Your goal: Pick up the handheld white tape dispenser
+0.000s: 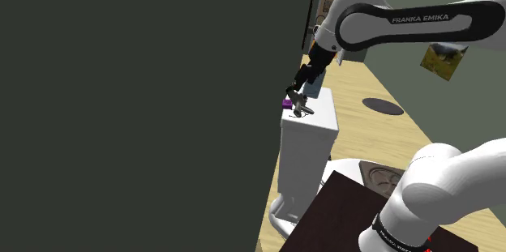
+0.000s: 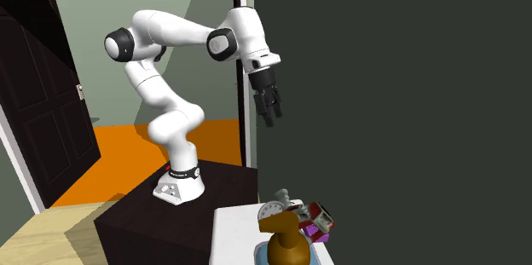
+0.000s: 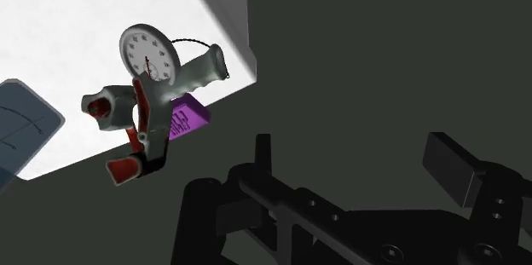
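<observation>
**A:** What hems it in?

**B:** One dark wall (image 1: pixel 122 88) runs along one side of the single white cabinet (image 1: pixel 310 149). On the shoulder view's right, the wooden floor (image 1: pixel 357 125) lies open.

**A:** And the gripper?

**B:** The gripper (image 3: pixel 354 148) hangs in free air above the top, with its fingers spread and touching nothing.

**A:** What sits on the top?

**B:** One blue-grey pad (image 3: pixel 21 127) lies away from the wall. One tape dispenser (image 3: pixel 147 118), grey-white with red parts, lies near the corner by the wall. It rests against one round watch (image 3: pixel 147 52) and one purple box (image 3: pixel 186 118).
</observation>
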{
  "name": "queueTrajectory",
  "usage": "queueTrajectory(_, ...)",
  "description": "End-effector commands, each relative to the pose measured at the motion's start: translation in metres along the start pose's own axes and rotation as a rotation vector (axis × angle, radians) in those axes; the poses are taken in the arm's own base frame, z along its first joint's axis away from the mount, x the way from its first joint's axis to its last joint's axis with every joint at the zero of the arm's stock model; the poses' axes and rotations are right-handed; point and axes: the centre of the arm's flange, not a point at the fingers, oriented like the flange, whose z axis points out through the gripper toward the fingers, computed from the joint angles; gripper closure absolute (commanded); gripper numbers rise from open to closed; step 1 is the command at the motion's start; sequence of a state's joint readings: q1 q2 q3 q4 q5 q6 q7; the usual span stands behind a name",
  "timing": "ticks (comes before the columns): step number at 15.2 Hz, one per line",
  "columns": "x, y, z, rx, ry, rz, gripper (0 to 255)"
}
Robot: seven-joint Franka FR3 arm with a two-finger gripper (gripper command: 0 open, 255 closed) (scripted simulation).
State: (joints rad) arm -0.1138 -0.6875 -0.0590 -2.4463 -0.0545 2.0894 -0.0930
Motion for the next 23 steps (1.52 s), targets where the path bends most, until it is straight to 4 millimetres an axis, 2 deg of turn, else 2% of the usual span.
queueTrajectory(1, 0.004, 0.014, 0.018, -0.018, 0.021, 0.036, 0)
queueTrajectory(17, 0.039, 0.149, 0.148, -0.159, 0.17, 0.325, 0)
queueTrajectory(18, 0.04, 0.155, 0.152, -0.164, 0.176, 0.336, 0)
queueTrajectory(23, 0.031, 0.154, 0.177, -0.164, 0.176, 0.336, 0)
